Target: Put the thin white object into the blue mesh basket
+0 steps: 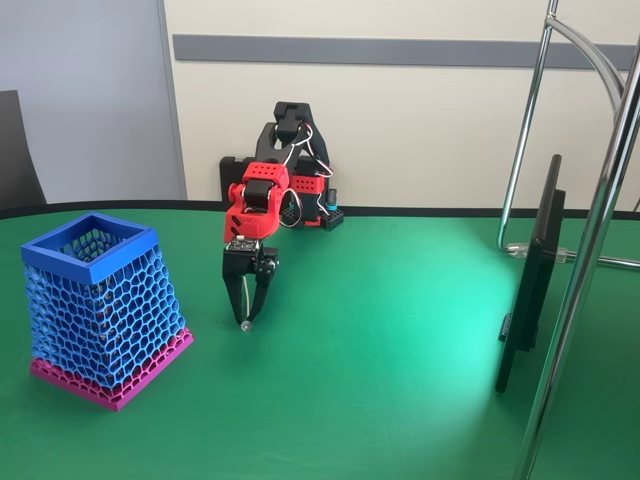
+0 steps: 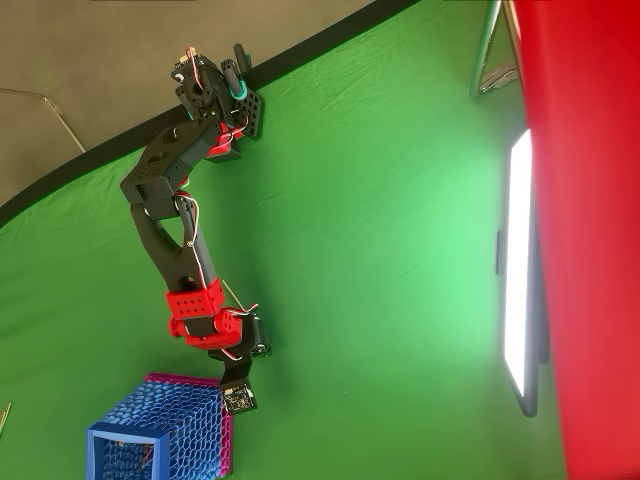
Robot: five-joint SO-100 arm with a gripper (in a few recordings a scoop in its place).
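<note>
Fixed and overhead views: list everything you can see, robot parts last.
Table: one, green, fills the scene.
Basket: one, blue mesh on a pink base, left side in the fixed view, upright.
White stick: one, thin, grey disc at the bottom end, hanging between the gripper's fingers above the table.
Screen: one, black, standing edge-on at right.
Metal stand: one, chrome, at right.
Arm: one, black and red.
Gripper: one, black, pointing down, beside the basket.

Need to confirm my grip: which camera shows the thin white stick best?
The fixed view. There the thin white stick with the small grey disc hangs upright between the red-and-black gripper's dark jaws, disc near the green table. In the overhead view the wrist covers the stick.
</note>
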